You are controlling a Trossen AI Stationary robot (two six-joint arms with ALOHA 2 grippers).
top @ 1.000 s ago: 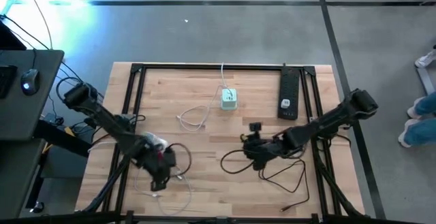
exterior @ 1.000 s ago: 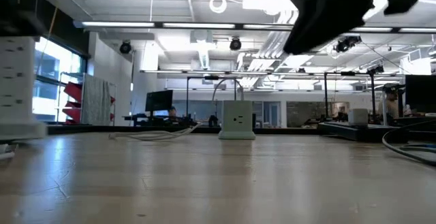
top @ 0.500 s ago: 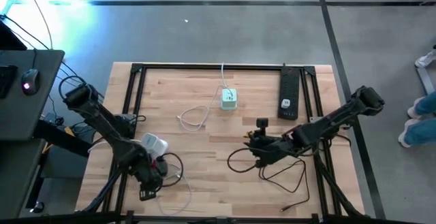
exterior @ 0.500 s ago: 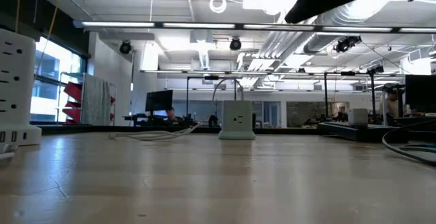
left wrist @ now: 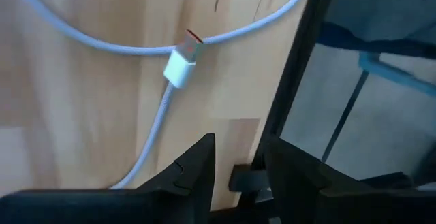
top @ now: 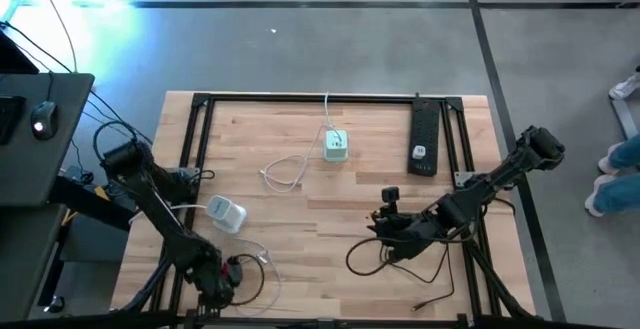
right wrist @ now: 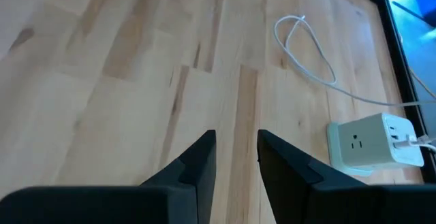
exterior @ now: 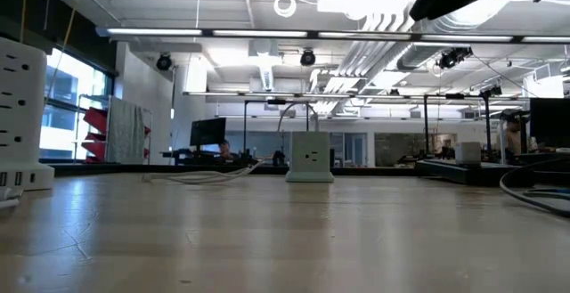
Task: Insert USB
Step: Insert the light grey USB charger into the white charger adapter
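At the near left edge of the table (top: 370, 139), the left tool (left wrist: 238, 149) is found drawn back from where it hovered a second ago. Its fingers are held slightly apart, with nothing between them. The white USB plug (left wrist: 182, 64) is seen just beyond it, lying loose on its cable and ungripped. The white adapter (top: 227, 214), previously under the arm, is now left uncovered a little farther in. Far centre, the green outlet cube (top: 335, 145) is untouched. The right tool (right wrist: 236, 146) has been shifted slightly nearer and rightward, its fingers narrowly apart and empty. Insertion is judged not yet begun, since the plug must first be picked up.
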